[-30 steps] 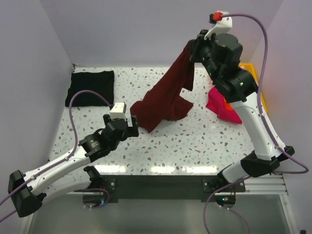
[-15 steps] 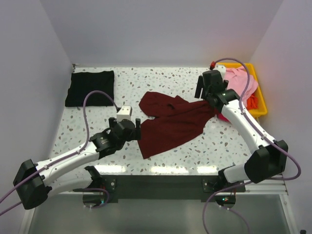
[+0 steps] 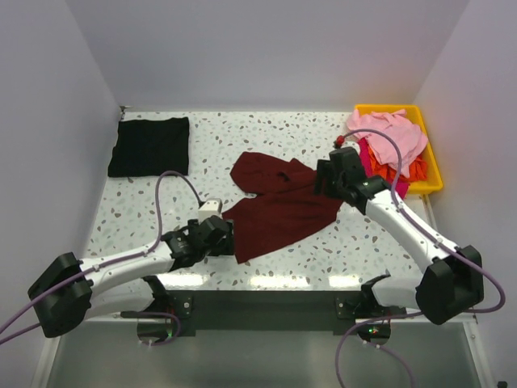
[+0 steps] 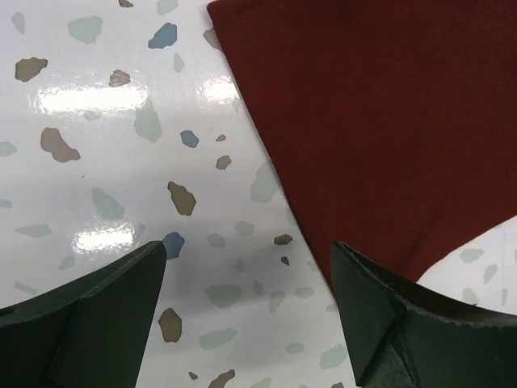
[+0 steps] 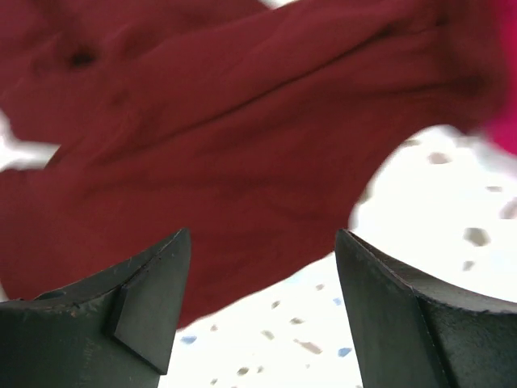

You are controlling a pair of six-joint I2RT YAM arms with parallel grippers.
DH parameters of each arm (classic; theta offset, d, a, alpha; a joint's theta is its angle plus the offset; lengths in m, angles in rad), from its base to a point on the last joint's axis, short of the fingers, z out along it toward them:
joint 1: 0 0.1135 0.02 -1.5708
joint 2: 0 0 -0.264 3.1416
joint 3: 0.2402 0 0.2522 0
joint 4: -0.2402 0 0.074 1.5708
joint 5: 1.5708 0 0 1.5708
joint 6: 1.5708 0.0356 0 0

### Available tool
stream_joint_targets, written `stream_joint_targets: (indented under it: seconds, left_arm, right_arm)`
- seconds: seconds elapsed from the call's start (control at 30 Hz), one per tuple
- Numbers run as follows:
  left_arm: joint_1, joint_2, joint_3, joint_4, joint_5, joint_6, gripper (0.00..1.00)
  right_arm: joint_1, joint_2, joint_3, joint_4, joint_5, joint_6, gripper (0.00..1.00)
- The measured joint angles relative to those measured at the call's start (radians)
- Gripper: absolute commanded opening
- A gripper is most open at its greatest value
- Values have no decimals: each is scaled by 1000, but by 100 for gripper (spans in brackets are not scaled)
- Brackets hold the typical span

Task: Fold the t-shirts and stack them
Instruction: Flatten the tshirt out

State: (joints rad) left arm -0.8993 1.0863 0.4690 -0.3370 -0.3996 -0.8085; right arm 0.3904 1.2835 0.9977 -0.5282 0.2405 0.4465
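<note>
Tabletop (image 3: 129, 206): speckled white, carrying a rumpled dark maroon cloth t-shirt (image 3: 279, 206), probably for flattening.
Left jaws: hanging open beside it.
Right jaws: hovering open above.

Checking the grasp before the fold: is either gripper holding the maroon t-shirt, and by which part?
Nothing is held: left gripper and right gripper are both open; the maroon t-shirt lies on the table.

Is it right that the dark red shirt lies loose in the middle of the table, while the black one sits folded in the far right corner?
Not quite. The black t-shirt sits folded in the far left corner, not the right, as the top external view shows. The dark red t-shirt does lie loose in the middle of the table.
</note>
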Motion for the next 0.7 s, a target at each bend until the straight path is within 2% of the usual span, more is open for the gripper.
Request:
stream_joint_targets:
  seconds: [0.17,0.3,0.5,0.7]
  left_arm:
    - [10,0,5,-4,-28,-43,93]
    - [109,6,37,-18,-26,-28,95]
    - [342,5,82,-11,11,69,97]
    - [457,-10,106,3,68,141,97]
  right_arm:
    - [267,-23,-50,58,-58,27,74]
    - [456,-1,-103,132,-92,63,74]
    - [699,222,-52,224,-98,89,75]
    - [836,428,69,242,-93,98,75]
